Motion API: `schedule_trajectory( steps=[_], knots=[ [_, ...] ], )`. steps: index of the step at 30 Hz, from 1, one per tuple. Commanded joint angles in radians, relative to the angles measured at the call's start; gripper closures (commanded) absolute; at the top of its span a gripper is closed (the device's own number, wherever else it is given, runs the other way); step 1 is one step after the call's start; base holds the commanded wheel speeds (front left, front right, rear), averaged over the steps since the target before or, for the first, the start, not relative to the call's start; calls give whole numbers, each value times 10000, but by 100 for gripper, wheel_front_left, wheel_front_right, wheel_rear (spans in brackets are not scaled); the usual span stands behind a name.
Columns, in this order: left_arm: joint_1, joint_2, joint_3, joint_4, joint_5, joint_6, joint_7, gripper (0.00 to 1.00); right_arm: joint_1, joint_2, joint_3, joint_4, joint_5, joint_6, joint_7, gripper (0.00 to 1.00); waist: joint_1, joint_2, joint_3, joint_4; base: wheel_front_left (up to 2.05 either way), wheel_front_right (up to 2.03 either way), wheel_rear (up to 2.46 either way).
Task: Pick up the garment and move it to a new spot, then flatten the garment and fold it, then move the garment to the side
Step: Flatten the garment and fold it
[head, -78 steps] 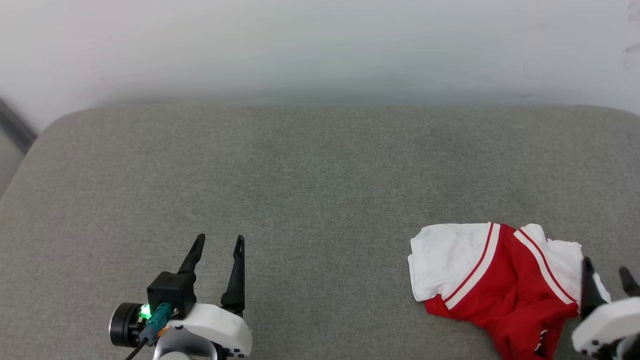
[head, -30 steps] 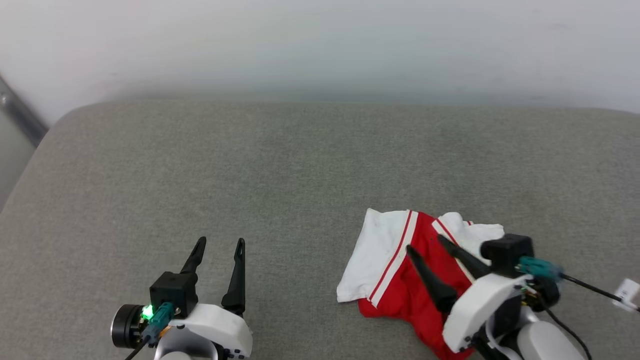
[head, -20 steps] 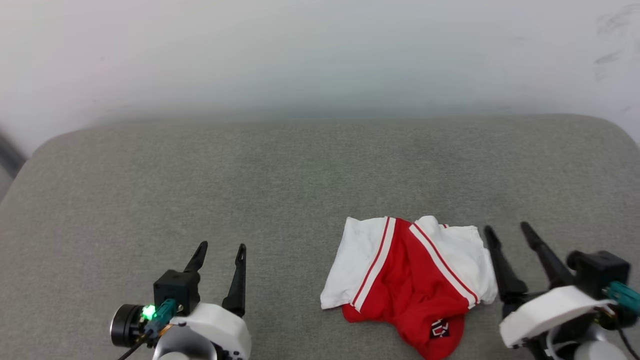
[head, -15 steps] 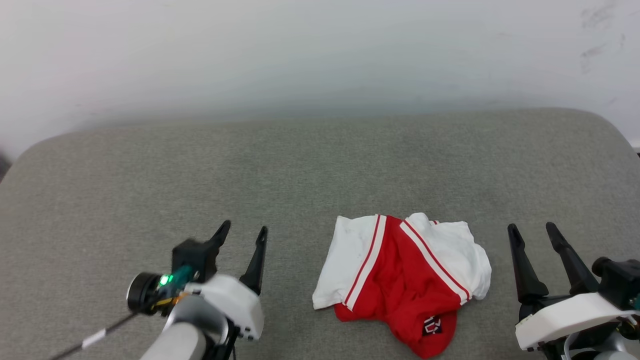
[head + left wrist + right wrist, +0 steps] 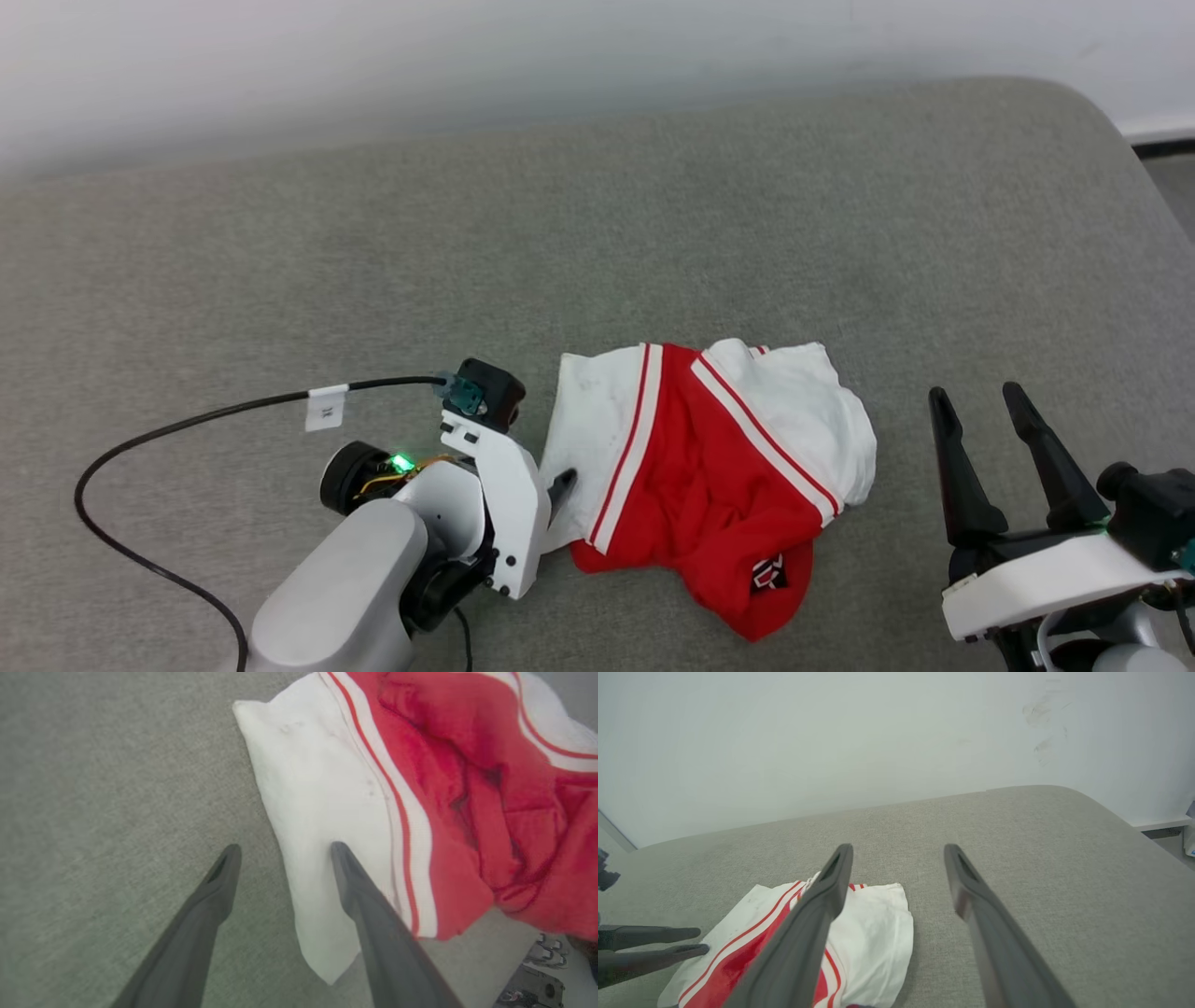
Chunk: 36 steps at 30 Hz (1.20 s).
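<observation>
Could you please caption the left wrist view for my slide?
Open left gripper straddling the edge of the white sleeve of the crumpled red garment on the grey cushion.

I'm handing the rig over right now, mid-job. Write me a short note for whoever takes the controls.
Left gripper: open, straddling the edge of the white sleeve of the garment, one finger over the cloth, the other over the cushion; nothing gripped.
Right gripper: open, apart from the garment, on its right.
Garment: crumpled in a heap on the cushion.
Done: no flattening or folding shows.
Left: grasp it, move it, flatten, fold, set aside.
</observation>
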State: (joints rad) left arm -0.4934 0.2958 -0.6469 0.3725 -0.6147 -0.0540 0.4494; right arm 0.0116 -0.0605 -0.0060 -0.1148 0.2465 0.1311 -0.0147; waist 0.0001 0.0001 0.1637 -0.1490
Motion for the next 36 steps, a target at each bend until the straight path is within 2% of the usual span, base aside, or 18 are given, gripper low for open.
schedule_trajectory(
  steps=[1, 5, 6, 7, 8, 9, 16, 18, 22, 25, 26, 30, 33, 36],
  knots=[
    [-176, 42, -138, 235, -48, -70, 394, 0, -165, 65, 33, -19, 33, -7, -36, 0, -1, -1, 407, -301, 0, 0, 0],
    [-105, 35, -598, 977, -204, -186, 1579, 0, -281, 91, 63, 90, 86, -7, -100, 0, -1, -1, 544, -401, 0, 0, 0],
    [-11, 12, -697, 1146, -267, -203, 1865, 30, -305, 98, 71, 109, 112, -7, -109, 0, -1, -1, 551, -413, 0, 0, 0],
    [80, -29, -792, 1293, -361, -233, 2164, 53, -310, 105, 84, 144, 134, -7, -126, 0, -1, -1, 546, -421, 0, 0, 0],
    [137, -49, -879, 1360, -407, -265, 2341, 67, -306, 108, 85, 171, 171, -7, -137, 0, -1, -1, 530, -420, 0, 0, 0],
    [127, -58, -924, 1320, -357, -273, 2303, 100, -313, 112, 83, 194, 165, -7, -135, 0, -1, -1, 504, -406, 0, 0, 0],
    [-753, 254, -532, 238, 467, 206, 689, 100, -55, 111, -230, 239, 153, -7, -12, 0, -1, -1, 98, 131, 0, 0, 0],
    [-887, 540, -357, -501, 879, 592, 176, 100, 49, 105, -338, 180, 81, -7, 112, 0, -1, -1, -164, 437, 0, 0, 0],
    [-403, 1153, -69, -1651, 1118, 1172, -21, 100, 176, 105, -506, 39, -29, -7, 330, 0, -1, -1, -474, 813, 0, 0, 0],
    [346, 1618, 239, -2430, 966, 1686, 76, 100, 319, 105, -568, -34, -42, -7, 493, 0, -1, -1, -639, 998, 0, 0, 0],
    [346, 1618, 239, -2430, 966, 1686, 76, 100, 319, 105, -568, -34, -42, -7, 493, 0, -1, -1, -639, 998, 0, 0, 0],
    [1965, 1957, 794, -2863, 328, 2516, 29, 100, 422, 106, -622, -128, -18, -7, 577, 0, -1, -1, -719, 1119, 0, 0, 0],
    [3199, 1903, 1182, -2807, -253, 3047, -193, 100, 530, 106, -624, -201, 13, -7, 664, 0, -1, -1, -730, 1146, 0, 0, 0],
    [4130, 1653, 1411, -2598, -802, 3238, -486, 100, 545, 106, -624, -318, -35, -7, 738, 0, -1, -1, -730, 1173, 0, 0, 0]
  ],
)
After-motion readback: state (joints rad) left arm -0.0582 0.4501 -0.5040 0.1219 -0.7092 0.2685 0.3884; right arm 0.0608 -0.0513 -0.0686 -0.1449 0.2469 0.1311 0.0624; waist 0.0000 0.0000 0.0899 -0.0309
